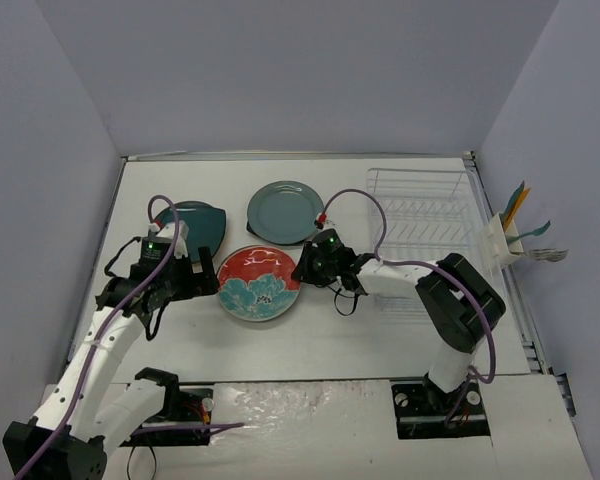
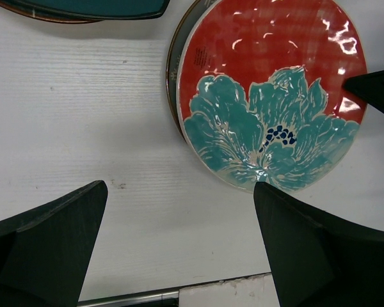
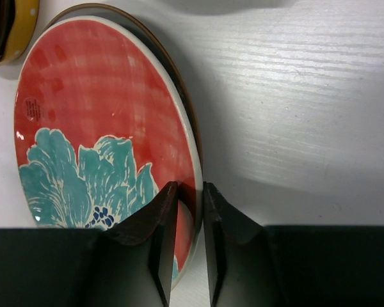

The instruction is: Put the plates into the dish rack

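The red plate with teal flowers [image 1: 259, 283] lies mid-table on top of another plate, of which only a dark rim [image 2: 171, 70] shows. My right gripper [image 1: 307, 268] is shut on the red plate's right rim [image 3: 191, 192], one finger over the plate and one outside it. My left gripper [image 1: 206, 279] is open and empty just left of that plate, above bare table [image 2: 179, 217]. A dark teal squarish plate [image 1: 196, 222] and a grey-green round plate [image 1: 285, 211] lie behind. The white wire dish rack [image 1: 420, 235] stands at the right, with no plates in it.
A utensil holder [image 1: 502, 243] with coloured utensils hangs on the rack's right side. A yellow dotted rim [image 3: 22, 25] shows at the top left of the right wrist view. Grey walls enclose the table on three sides.
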Tool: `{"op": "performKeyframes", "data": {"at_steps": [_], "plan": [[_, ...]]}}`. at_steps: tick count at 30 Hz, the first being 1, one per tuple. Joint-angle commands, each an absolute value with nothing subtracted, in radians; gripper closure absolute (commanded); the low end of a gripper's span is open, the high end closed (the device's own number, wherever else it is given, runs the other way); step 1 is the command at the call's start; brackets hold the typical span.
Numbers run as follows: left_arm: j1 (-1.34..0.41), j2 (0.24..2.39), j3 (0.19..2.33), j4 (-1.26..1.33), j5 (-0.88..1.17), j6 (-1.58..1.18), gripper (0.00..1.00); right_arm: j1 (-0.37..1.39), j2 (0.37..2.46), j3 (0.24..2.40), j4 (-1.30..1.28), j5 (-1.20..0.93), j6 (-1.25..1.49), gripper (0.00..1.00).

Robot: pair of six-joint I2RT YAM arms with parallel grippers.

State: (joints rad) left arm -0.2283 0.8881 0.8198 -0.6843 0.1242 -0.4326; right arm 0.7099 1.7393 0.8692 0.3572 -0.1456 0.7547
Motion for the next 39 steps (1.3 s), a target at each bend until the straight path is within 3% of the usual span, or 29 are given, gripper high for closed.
{"op": "performKeyframes", "data": {"at_steps": [1,4,16,19,28,37,39], "plan": [[-0.232,0.899,0.820,-0.600,0.147,-0.457,0.03,0.717,1.712,0.873,0.410,-0.137,0.736,0.90],[-0.232,0.911,0.813,-0.580,0.158,-0.469,0.03,0.717,1.688,0.879,0.389,-0.127,0.734,1.00],[-0.232,0.983,0.798,-0.475,0.237,-0.544,0.04,0.704,1.553,0.869,0.302,-0.104,0.709,1.00],[-0.235,1.022,0.793,-0.437,0.279,-0.572,0.09,0.694,1.545,0.843,0.304,-0.121,0.700,1.00],[-0.253,1.159,0.814,-0.339,0.314,-0.616,0.33,0.651,1.523,0.778,0.344,-0.154,0.707,1.00],[-0.272,1.314,0.848,-0.276,0.333,-0.627,0.65,0.627,1.542,0.746,0.401,-0.218,0.717,1.00],[-0.275,1.335,0.848,-0.269,0.327,-0.627,0.67,0.626,1.550,0.744,0.410,-0.230,0.719,1.00]]}}
